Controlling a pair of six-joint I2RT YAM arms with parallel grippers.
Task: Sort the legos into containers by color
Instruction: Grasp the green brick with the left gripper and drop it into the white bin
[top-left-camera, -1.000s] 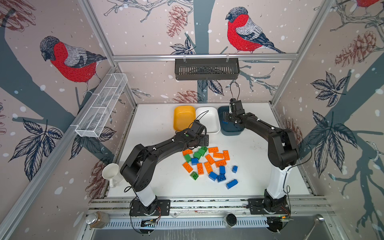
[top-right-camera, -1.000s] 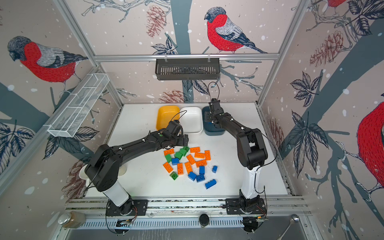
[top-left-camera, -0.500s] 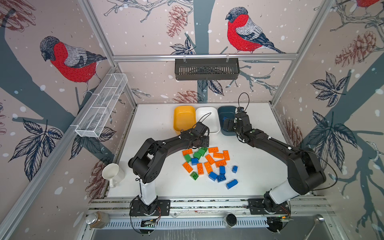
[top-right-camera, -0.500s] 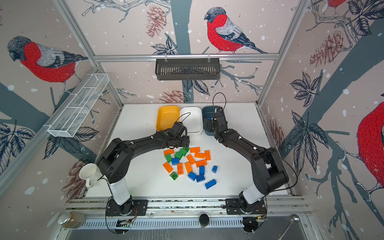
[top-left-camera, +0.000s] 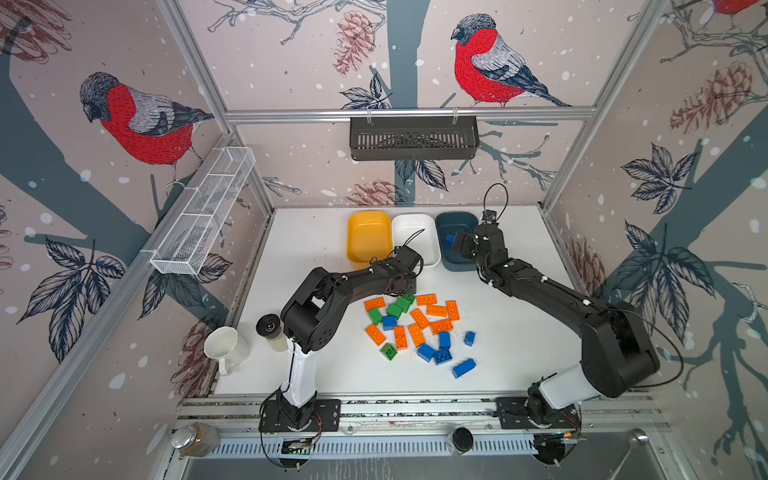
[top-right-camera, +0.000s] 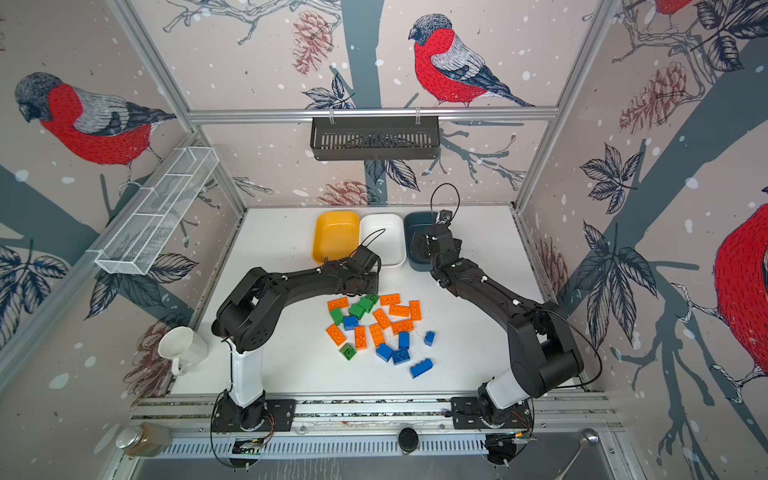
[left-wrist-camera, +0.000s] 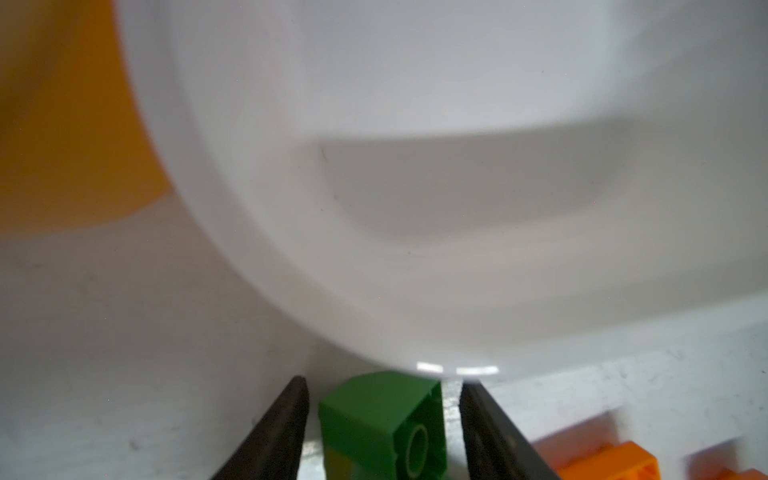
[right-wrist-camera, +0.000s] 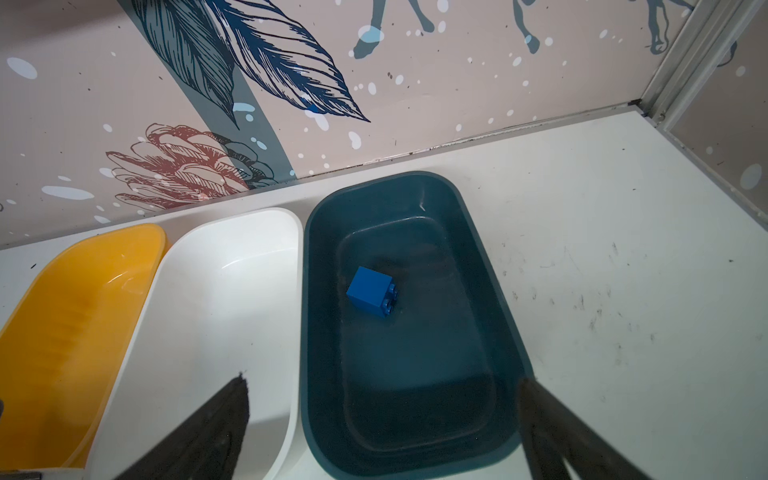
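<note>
The three tubs are sitting rim to rim at upper centre in both top views: yellow tub (top-left-camera: 369, 239), white tub (top-left-camera: 415, 232) and teal tub (top-left-camera: 457, 222). A thin strip of table (top-left-camera: 519, 332) is showing behind them.

The right gripper (right-wrist-camera: 382, 378) is hanging over the teal tub's near end, jaws spread wide and holding nothing. A blue brick (right-wrist-camera: 372, 293) is lying on its side on that tub's glossy floor, apart from every wall.

The left gripper (left-wrist-camera: 382, 382) is standing low at the white tub's rounded near corner. Its dark fingers (left-wrist-camera: 274, 436) are narrowed around a green brick (left-wrist-camera: 382, 424) (a sliver of gap is showing on each side, so no clamp is visible). The tub's smooth rim is looming just past that brick.

The other legos (top-left-camera: 436, 311), studded orange, green and blue plastic, are lying loose at centre frame. Scuffed white table is lying open right of and below the pile. A mug (top-left-camera: 226, 347) is crowding the left edge.
</note>
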